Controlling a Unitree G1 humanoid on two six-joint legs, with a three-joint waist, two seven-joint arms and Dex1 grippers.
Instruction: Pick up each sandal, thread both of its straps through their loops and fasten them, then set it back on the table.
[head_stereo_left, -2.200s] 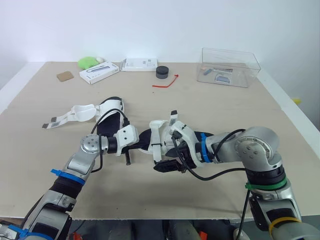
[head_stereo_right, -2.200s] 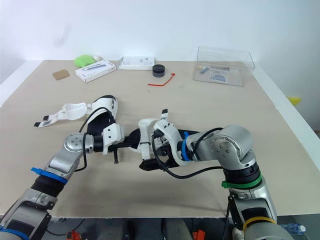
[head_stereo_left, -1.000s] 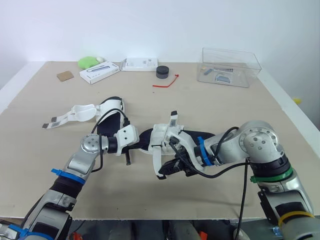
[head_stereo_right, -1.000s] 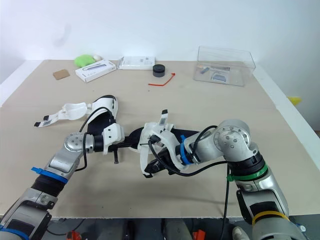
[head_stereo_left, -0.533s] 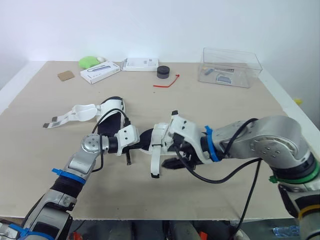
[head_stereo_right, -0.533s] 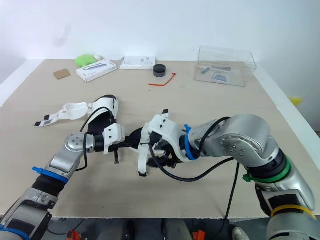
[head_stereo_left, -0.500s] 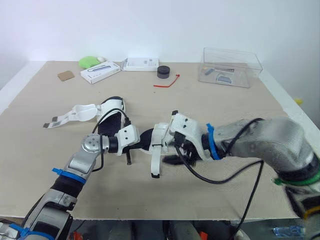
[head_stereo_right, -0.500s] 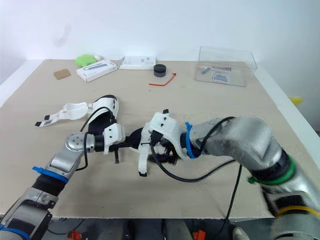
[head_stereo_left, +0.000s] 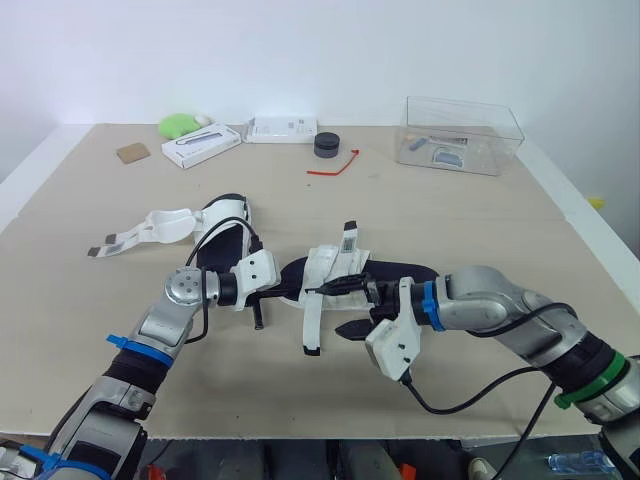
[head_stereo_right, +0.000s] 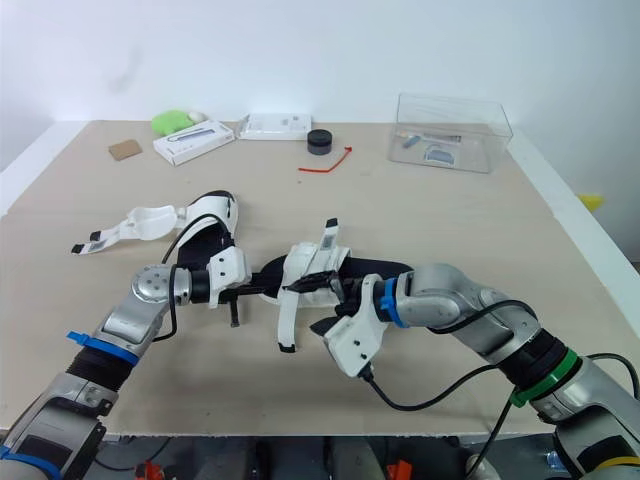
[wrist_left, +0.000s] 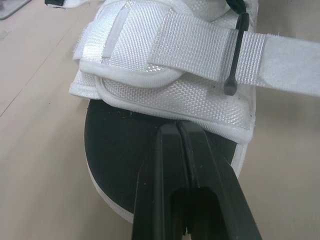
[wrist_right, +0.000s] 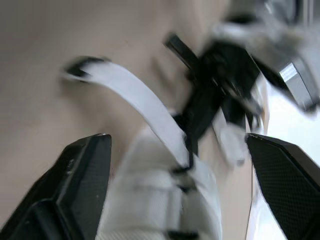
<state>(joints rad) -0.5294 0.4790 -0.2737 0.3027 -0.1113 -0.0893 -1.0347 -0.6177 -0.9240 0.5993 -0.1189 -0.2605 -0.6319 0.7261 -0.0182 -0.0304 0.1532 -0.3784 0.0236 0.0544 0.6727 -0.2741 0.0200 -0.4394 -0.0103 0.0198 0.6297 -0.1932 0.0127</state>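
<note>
I read my left claw (wrist_left: 178, 127) as pressed together, its tips on the black footbed of the sandal (head_stereo_left: 330, 268) at the centre of the head view. My right claw (head_stereo_left: 348, 307) is spread wide, facing its strapped middle. One strap (head_stereo_left: 312, 320) hangs loose.

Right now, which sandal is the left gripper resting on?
The near sandal, mid-table: the left gripper rests shut on its black footbed. The far sandal lies apart behind it, straps splayed to the left.
</note>
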